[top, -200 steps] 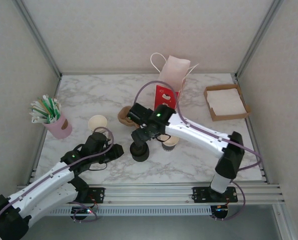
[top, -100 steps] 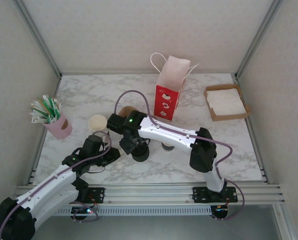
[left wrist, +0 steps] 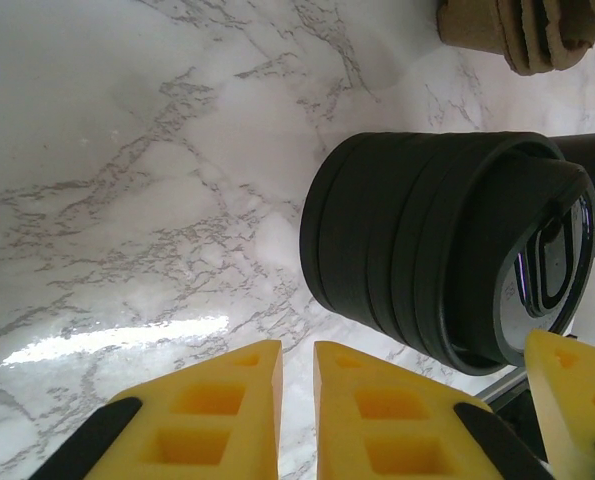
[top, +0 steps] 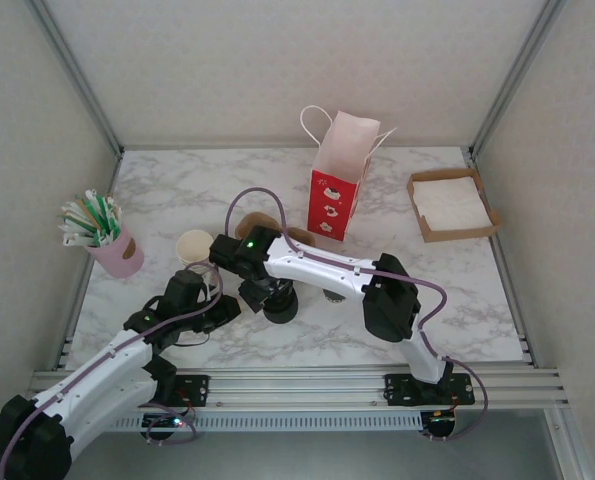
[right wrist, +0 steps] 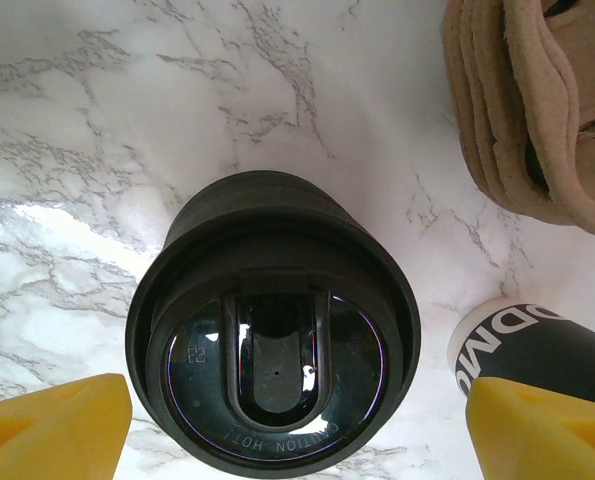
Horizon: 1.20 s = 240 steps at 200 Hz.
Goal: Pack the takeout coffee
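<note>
A stack of black lids [right wrist: 272,330] stands on the marble, its top lid reading "CAUTION HOT". My right gripper [right wrist: 297,430] hangs open above it, one yellow fingertip on each side of the stack, not touching it. A paper cup with a dark band [right wrist: 532,350] stands just right of the stack, partly behind my right finger; its top is out of frame. In the top view the right arm covers most of this cup. My left gripper [left wrist: 297,360] is shut and empty, low over the table left of the lid stack [left wrist: 447,250].
A stack of brown pulp cup carriers [right wrist: 537,110] lies behind the lids. The red and pink paper bag [top: 335,195] stands at the back centre. White cups [top: 195,247], a pink cup of straws [top: 112,245] and a napkin tray [top: 452,203] sit around the table.
My right arm swung left and folded in, bringing its gripper down over the lid stack. The left gripper came down slightly.
</note>
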Tool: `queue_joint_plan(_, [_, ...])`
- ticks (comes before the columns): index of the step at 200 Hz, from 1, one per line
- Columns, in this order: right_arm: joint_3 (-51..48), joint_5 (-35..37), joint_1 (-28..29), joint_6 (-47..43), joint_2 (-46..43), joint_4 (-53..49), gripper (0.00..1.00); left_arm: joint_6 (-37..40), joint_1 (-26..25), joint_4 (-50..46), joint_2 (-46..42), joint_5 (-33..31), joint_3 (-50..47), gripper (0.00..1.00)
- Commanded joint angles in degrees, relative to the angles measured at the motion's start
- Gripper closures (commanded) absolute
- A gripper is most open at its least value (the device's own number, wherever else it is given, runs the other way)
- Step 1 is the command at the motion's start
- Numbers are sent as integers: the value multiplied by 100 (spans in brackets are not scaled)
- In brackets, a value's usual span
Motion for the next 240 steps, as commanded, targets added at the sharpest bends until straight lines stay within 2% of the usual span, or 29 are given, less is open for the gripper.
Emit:
queue_joint_plan(1, [128,-40,56,53,189,-87,12,97,63,68,-1,88,-43,85])
queue_joint_plan(84, [103,-121,51,75,377,-10,13,115,60,50,12,88,-29,86])
queue_joint_plan(191, [84,-134,59,125,266,18,28,132,63,39,28,79,-12,87])
queue_joint_plan(240, [67,-163,53,173,66,37,28,149,64,37,44,85,-3,87])
